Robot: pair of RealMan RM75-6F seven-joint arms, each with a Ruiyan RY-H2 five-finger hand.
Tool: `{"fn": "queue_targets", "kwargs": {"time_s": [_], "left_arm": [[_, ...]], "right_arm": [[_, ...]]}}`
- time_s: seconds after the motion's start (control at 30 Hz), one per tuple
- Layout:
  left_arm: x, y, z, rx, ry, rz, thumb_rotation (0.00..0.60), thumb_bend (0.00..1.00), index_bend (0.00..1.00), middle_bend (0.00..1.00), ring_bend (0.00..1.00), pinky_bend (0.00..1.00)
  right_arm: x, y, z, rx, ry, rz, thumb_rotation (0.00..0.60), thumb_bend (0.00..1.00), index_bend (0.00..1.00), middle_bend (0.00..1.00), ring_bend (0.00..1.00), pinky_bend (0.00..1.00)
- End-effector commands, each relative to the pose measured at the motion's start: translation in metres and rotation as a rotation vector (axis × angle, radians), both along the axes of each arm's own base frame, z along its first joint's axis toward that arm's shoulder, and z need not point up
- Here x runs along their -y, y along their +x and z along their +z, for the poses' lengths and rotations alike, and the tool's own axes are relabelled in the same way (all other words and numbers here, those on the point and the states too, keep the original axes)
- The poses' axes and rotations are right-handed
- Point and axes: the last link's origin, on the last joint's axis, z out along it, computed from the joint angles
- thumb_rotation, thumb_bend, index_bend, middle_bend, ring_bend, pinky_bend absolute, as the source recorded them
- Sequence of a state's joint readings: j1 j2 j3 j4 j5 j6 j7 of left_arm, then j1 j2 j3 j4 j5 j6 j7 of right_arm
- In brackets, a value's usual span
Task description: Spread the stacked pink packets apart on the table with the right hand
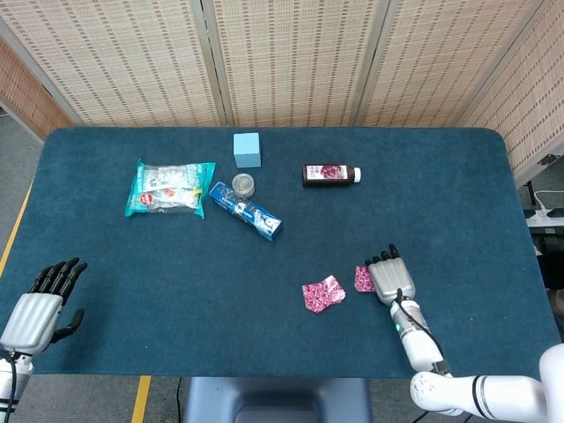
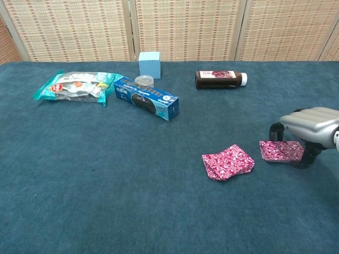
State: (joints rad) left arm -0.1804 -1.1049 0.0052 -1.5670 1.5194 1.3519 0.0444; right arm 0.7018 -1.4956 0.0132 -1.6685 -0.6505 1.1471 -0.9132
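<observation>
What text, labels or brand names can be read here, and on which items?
None can be read.
Blue rectangular box: white lettering, blurred.
Teal plastic snack bag: red logo, too small.
Dark brown bottle: pink label, illegible.
Pink patterned packets: pattern only, no text made out.

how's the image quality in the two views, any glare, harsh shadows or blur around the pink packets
Head view: even, soft light, no glare on the table; the pink packets are small but sharp. Chest view: the packets show a crisp pattern, with only a faint shadow under the right hand; the hand is cut off at the frame edge.
</observation>
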Motion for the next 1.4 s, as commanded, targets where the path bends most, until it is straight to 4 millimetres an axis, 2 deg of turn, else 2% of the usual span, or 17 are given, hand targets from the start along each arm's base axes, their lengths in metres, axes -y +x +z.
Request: {"fn": "queue_targets", "kwargs": {"time_s": [0.03,0.6,0.83,1.07,1.27,1.4], "left_arm": [[0.000,0.000,0.000,-0.001,-0.001,0.000,0.600,0.43,0.00,0.00,0.00,0.11],[0.001,0.000,-0.002,-0.005,-0.009,-0.002,0.600,0.43,0.00,0.00,0.00,0.11],[0.001,0.001,-0.001,-0.003,-0.007,-0.004,0.600,0.44,0.00,0.00,0.00,0.11],[0.001,0.000,-0.001,-0.003,-0.002,-0.004,0.600,0.44,0.00,0.00,0.00,0.11],[0.001,0.000,0.000,-0.005,0.005,-0.003,0.600,0.43,0.00,0.00,0.00,0.11],[0.001,0.001,-0.001,-0.008,0.005,-0.003,0.600,0.43,0.00,0.00,0.00,0.11]], "right_arm": [[0.000,0.000,-0.001,-0.002,0.000,0.001,0.600,0.23,0.31,0.27,0.17,0.00],[-0.001,0.001,-0.003,0.003,-0.021,0.016,0.600,0.23,0.45,0.35,0.26,0.01],[-0.001,0.002,-0.003,-0.003,-0.043,0.034,0.600,0.23,0.57,0.42,0.33,0.05],[-0.003,0.004,0.000,0.013,-0.052,0.043,0.600,0.23,0.60,0.44,0.34,0.06],[-0.017,0.014,0.010,0.034,-0.070,0.126,0.600,0.23,0.61,0.45,0.35,0.06],[-0.035,0.022,0.018,0.061,-0.057,0.191,0.600,0.23,0.61,0.45,0.35,0.06]]}}
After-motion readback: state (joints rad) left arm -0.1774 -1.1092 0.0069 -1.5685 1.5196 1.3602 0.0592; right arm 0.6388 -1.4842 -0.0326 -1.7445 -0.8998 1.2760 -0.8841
